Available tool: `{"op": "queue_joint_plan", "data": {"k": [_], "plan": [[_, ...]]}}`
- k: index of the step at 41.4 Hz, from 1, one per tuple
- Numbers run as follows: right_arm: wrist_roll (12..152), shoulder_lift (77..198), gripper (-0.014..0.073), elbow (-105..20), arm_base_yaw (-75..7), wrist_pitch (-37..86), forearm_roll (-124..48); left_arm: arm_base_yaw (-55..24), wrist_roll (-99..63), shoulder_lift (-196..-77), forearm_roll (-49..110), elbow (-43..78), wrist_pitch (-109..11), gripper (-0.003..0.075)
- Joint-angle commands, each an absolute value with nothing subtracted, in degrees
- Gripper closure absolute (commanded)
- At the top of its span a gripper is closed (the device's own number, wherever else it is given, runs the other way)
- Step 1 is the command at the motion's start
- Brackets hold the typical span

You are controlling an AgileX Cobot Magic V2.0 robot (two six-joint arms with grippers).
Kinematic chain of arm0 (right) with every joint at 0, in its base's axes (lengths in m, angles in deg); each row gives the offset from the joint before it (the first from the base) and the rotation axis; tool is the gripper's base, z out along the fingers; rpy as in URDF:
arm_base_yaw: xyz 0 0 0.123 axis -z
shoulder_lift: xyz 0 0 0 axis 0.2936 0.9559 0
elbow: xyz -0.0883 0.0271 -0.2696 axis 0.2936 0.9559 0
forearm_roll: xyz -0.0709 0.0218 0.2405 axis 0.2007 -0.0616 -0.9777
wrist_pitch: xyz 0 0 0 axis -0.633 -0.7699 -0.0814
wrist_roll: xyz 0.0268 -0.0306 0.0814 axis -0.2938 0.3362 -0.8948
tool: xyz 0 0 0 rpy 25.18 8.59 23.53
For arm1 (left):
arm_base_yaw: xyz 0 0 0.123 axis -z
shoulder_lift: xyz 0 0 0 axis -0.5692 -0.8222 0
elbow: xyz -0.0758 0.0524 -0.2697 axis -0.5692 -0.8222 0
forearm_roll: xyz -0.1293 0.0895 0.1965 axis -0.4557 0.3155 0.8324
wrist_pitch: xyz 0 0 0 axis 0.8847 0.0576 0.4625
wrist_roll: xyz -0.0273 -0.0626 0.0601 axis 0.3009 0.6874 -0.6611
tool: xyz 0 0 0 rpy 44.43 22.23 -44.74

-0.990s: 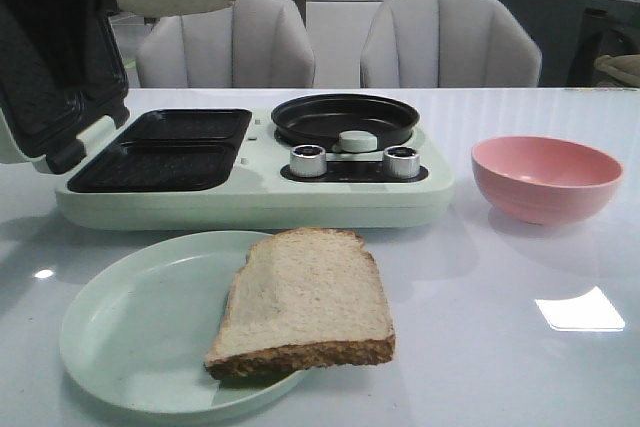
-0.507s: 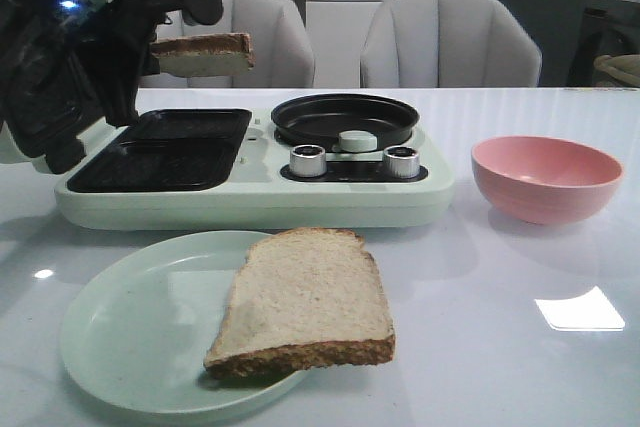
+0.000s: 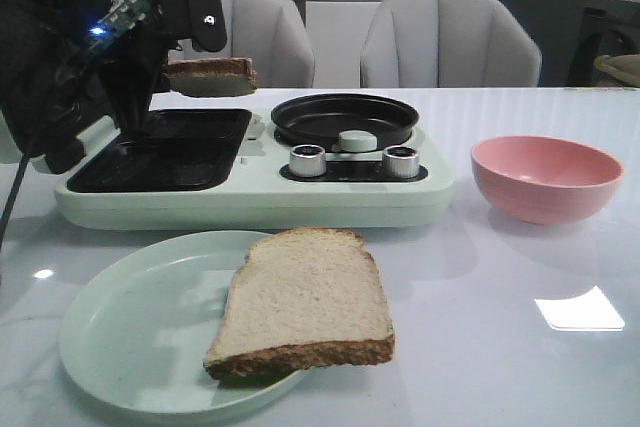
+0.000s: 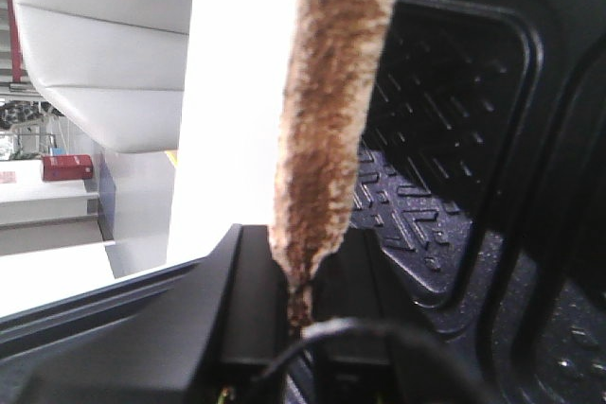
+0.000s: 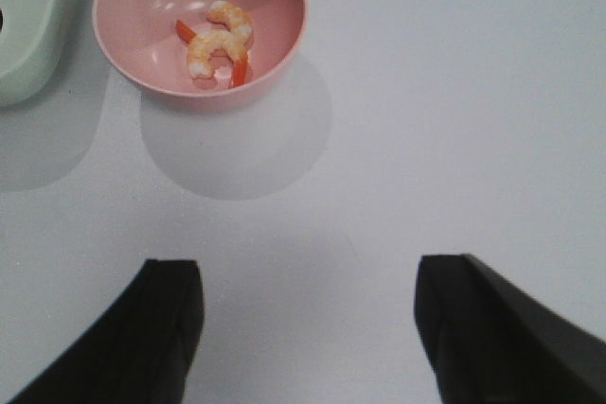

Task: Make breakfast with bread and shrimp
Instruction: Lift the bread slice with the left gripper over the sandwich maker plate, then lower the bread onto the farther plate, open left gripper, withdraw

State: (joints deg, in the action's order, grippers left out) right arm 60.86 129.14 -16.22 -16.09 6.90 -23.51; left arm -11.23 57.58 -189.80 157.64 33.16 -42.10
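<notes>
Fig. Bread-loading step, L arm active. Left gripper (image 3: pixel 185 67) is clamped on one bread slice (image 3: pixel 210 75) by its edge, holding it flat and clear of the sandwich maker (image 3: pixel 250 182), which sits at the desk's far-left quarter with its lid (image 3: pixel 40 97) swung up. In the left wrist view the slice is seen edge-on, crust (image 4: pixel 327 111) toward the camera, with the ribbed black cavity behind it.

Key relation: the held slice hangs above the far edge of the grill plate (image 3: pixel 165 152), apart from it, not touching. Its flat face looks parallel to the plate, long axis running roughly left-right across the desk. Judged next move: lower it toward the plate's far side so the slice seats inside one cavity, not on the divider rib. L arm is the nearer arm by far.

Second bread slice (image 3: pixel 305 302) lies on the pale green plate (image 3: pixel 130 327) at the near edge, overhanging the rim on the right side.

Right gripper (image 5: pixel 308 328) stands with jaws wide apart, holding nothing, above bare desk toward the right side. Shrimp (image 5: pixel 220 43) lie in the pink bowl (image 3: pixel 545 177), right of the appliance; R arm is nearer these.
</notes>
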Motion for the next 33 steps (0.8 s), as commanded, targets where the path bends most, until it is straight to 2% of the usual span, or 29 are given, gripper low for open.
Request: {"op": "queue_joint_plan", "data": {"k": [1, 26, 28, 33], "plan": [[61.07, 128.88, 0.0018, -17.78, -15.89, 10.95, -22.81, -12.15, 57.82, -187.52, 158.77, 35.49, -40.8, 0.062], [61.07, 128.88, 0.0018, -17.78, -15.89, 10.95, -22.81, -13.26, 57.82, -189.56, 158.77, 35.49, -40.6, 0.0609], [61.07, 128.88, 0.0018, -17.78, -15.89, 10.95, -22.81, -13.26, 58.02, -189.56, 158.77, 35.49, -40.6, 0.0589], [61.07, 128.88, 0.0018, -17.78, -15.89, 10.95, -22.81, -13.26, 57.98, -189.56, 158.77, 35.49, -40.83, 0.0473]]}}
